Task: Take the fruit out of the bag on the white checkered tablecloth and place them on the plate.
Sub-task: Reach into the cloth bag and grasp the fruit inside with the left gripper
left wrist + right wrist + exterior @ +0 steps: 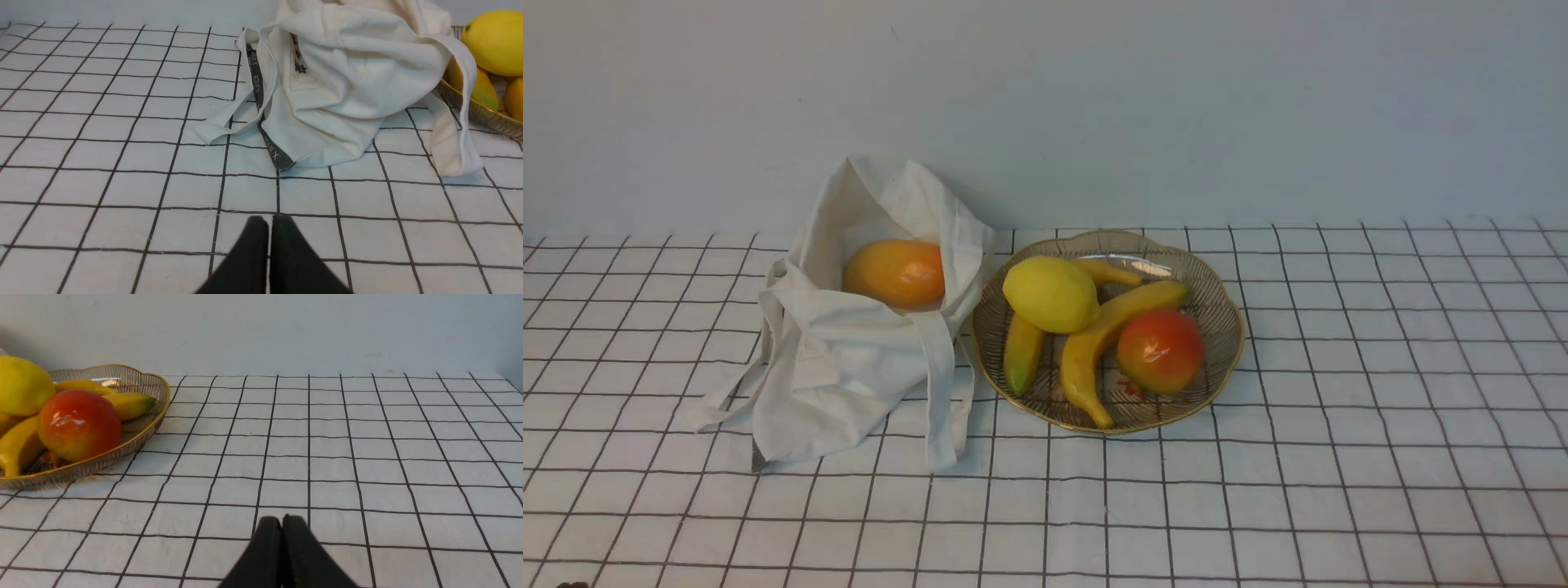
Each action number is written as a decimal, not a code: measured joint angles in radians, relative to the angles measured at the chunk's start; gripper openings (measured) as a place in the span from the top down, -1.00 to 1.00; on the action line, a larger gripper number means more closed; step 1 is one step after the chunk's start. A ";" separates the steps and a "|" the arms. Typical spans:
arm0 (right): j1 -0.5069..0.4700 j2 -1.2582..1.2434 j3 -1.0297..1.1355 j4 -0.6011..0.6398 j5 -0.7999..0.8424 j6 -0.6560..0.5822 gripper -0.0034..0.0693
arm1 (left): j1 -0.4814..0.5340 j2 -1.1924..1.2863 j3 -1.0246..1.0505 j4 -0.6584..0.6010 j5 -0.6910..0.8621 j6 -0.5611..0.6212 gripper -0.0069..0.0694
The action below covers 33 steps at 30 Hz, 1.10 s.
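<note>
Mango (pixel 894 272): lay inside the open mouth of the bag, glossy orange-yellow, its upper side exposed and its lower side hidden by cloth. Not on the plate.
Bag (pixel 849 367): off-white cloth tote, slumped and crumpled on the white checkered tablecloth (pixel 1339 408), mouth facing up and forward. One flat handle trailed over the front, another to the bag's left side. A grey label strip (pixel 278 155) with pale lettering ran along one edge in the left wrist view.
Plate (pixel 1241 335): round wire basket dish with a scalloped gold rim, just beside the bag on its right; the bag's cloth touched or overlapped the near rim.
Plate contents: yellow lemon (pixel 1049 294) at the left, resting on bananas (pixel 1094 343); a red-green round fruit (pixel 1160 351) at the right, touching the longest banana.
Left hand (pixel 269 228): dark fingers drawn together with only a thin slit between, holding nothing, held above the cloth and well short of the bag.
Right hand (pixel 282 522): fingers pressed together, holding nothing, over bare cloth, apart from the plate.
Front view: neither arm visible.
</note>
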State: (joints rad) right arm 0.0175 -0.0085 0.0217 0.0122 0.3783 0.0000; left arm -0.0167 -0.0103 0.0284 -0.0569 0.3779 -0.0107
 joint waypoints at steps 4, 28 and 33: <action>0.000 0.000 0.000 0.000 0.000 0.000 0.95 | 0.000 0.000 0.000 0.000 0.000 0.000 0.84; 0.000 0.000 0.000 0.000 0.000 0.000 0.95 | 0.000 0.000 0.000 -0.028 0.001 -0.001 0.84; 0.000 0.000 0.000 0.000 0.000 0.000 0.95 | 0.000 0.000 0.000 -0.306 0.004 -0.097 0.84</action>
State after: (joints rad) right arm 0.0175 -0.0085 0.0217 0.0122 0.3783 0.0000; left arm -0.0167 -0.0103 0.0284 -0.3631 0.3819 -0.1073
